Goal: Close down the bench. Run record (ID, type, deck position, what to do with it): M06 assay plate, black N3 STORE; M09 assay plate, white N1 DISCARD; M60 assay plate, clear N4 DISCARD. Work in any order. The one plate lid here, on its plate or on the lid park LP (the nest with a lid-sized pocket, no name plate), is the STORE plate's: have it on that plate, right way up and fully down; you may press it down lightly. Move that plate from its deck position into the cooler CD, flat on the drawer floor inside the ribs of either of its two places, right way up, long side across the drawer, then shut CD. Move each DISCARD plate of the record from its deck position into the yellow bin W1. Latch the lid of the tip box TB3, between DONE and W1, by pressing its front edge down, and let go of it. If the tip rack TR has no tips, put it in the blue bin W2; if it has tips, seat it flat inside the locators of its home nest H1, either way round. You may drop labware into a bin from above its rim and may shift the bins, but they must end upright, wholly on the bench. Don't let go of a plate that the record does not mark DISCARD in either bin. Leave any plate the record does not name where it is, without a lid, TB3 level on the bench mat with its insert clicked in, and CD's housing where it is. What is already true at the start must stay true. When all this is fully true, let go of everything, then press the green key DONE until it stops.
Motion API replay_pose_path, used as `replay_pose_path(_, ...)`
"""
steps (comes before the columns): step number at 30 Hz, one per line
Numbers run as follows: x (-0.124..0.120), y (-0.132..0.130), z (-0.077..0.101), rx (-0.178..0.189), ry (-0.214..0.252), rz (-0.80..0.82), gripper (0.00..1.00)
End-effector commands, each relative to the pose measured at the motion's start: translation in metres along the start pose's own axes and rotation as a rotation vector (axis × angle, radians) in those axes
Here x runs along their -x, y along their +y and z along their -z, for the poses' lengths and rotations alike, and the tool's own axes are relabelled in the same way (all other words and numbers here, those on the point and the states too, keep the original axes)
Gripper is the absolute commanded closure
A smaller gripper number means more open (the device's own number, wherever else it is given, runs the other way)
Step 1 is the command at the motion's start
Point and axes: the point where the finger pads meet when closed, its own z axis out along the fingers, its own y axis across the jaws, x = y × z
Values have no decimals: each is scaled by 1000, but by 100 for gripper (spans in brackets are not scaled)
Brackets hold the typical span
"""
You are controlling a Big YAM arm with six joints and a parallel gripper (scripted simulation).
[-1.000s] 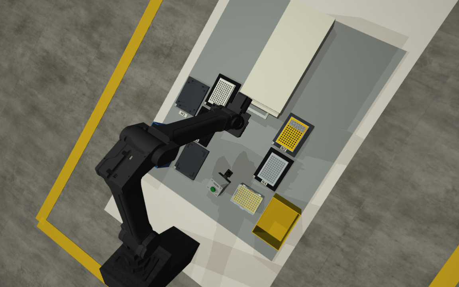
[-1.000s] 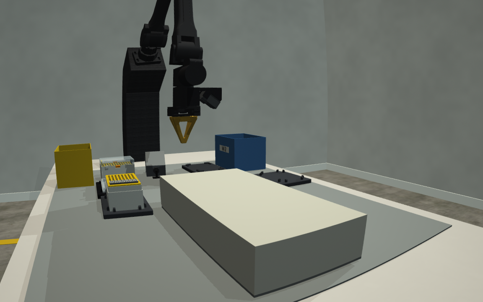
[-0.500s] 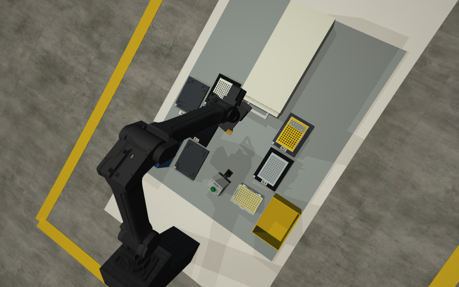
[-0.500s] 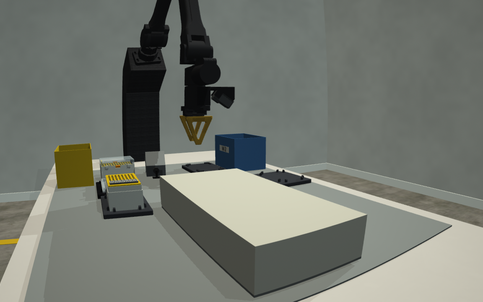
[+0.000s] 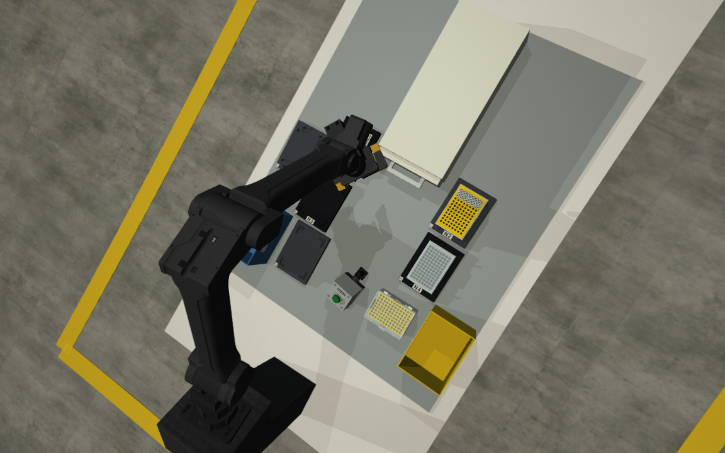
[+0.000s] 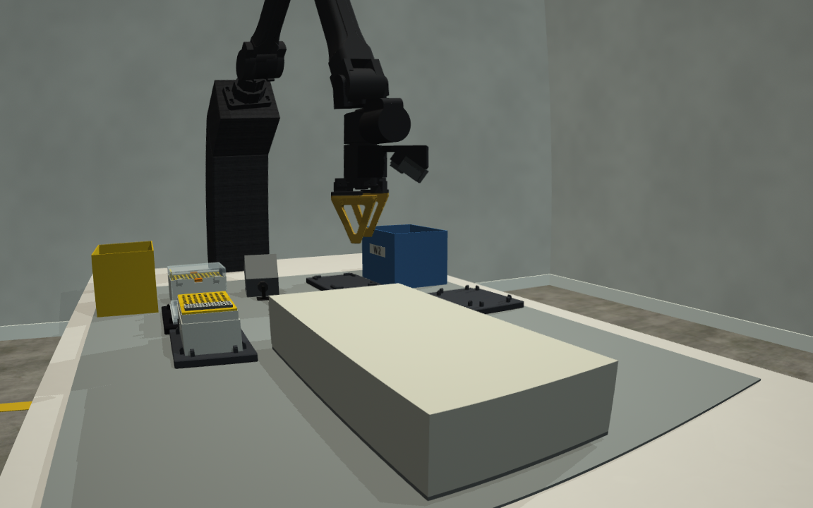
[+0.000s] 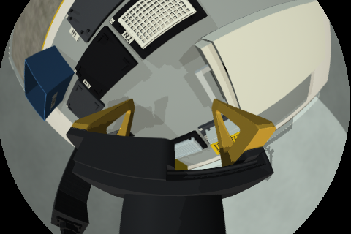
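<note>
Your hand (image 6: 358,217) hangs spread wide and empty by the cooler CD (image 5: 455,90); much remains: white plate (image 7: 158,14) at N1, clear plate (image 5: 430,265) at N4

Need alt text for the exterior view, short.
A black robot arm holds its open yellow-fingered gripper above the bench, holding nothing, just in front of the blue bin W2. A large cream cooler box fills the foreground; at left sit a yellow bin and two tip boxes.
</note>
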Motion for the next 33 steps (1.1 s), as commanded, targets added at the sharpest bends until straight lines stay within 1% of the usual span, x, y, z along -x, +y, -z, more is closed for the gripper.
replay_pose_path(1,24,0,2,3,-14,-192,0)
replay_pose_path(3,24,0,2,3,-14,-192,0)
replay_pose_path(18,85,15,4,6,-17,-693,0)
replay_pose_path(20,85,15,4,6,-17,-693,0)
replay_pose_path(27,113,22,4,9,-18,-926,0)
replay_pose_path(33,137,28,5,10,-20,-944,0)
